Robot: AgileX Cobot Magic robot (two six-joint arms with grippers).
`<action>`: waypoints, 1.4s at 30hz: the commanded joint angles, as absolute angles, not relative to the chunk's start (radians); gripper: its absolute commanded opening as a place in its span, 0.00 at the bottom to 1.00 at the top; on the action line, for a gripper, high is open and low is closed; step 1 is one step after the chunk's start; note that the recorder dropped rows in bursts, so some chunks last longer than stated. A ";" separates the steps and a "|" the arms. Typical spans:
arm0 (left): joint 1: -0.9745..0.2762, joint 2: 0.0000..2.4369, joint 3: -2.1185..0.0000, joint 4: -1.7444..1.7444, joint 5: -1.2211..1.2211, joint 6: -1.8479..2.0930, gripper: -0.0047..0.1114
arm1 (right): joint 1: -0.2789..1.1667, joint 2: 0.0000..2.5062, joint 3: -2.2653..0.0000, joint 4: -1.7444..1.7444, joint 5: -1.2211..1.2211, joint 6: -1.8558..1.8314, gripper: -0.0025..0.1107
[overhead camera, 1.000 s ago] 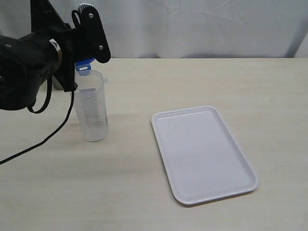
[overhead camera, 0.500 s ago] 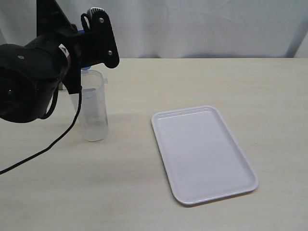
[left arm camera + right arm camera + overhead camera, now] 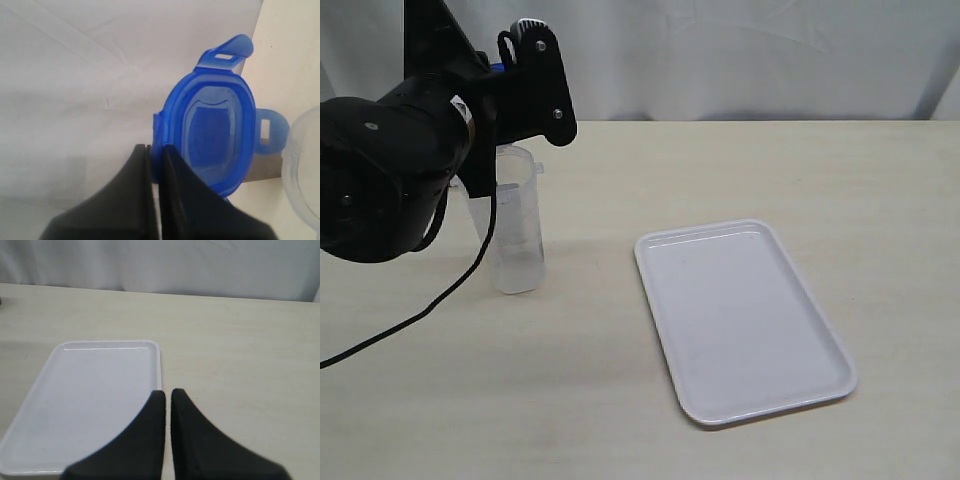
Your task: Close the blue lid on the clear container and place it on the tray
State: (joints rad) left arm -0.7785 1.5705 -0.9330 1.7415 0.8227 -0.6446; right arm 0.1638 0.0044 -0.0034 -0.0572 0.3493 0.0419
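Observation:
My left gripper (image 3: 527, 82) hangs above the mouth of the clear container (image 3: 516, 232), which stands upright on the table at the left. In the exterior view only a sliver of the blue lid (image 3: 498, 68) shows behind the fingers. The left wrist view shows my left gripper (image 3: 156, 151) shut on the rim of the blue lid (image 3: 216, 134), whose underside faces the camera. The clear container's rim (image 3: 303, 165) lies just beside it. The white tray (image 3: 740, 318) lies flat at centre right. My right gripper (image 3: 168, 393) is shut and empty, short of the tray.
A white curtain runs behind the table's far edge. The left arm's black cable (image 3: 430, 305) trails over the table in front of the container. Bare tabletop (image 3: 590, 400) separates the container from the tray.
My left arm has risen and shifted a little to the right, lifting the blue lid higher above the container mouth. Container and tray have not moved.

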 commanded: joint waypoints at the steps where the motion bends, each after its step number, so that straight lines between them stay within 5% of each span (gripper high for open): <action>1: -0.781 1.568 -0.931 1.744 0.836 -0.656 0.04 | 0.166 0.000 0.000 -0.059 0.346 0.041 0.06; 42: -0.781 1.568 -0.931 1.744 0.858 -0.659 0.04 | 0.166 0.000 0.000 -0.059 0.346 0.041 0.06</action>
State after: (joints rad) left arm -0.7785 1.5705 -0.9330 1.7415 0.8561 -0.6488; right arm 0.1638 0.0044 -0.0034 -0.0572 0.3493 0.0419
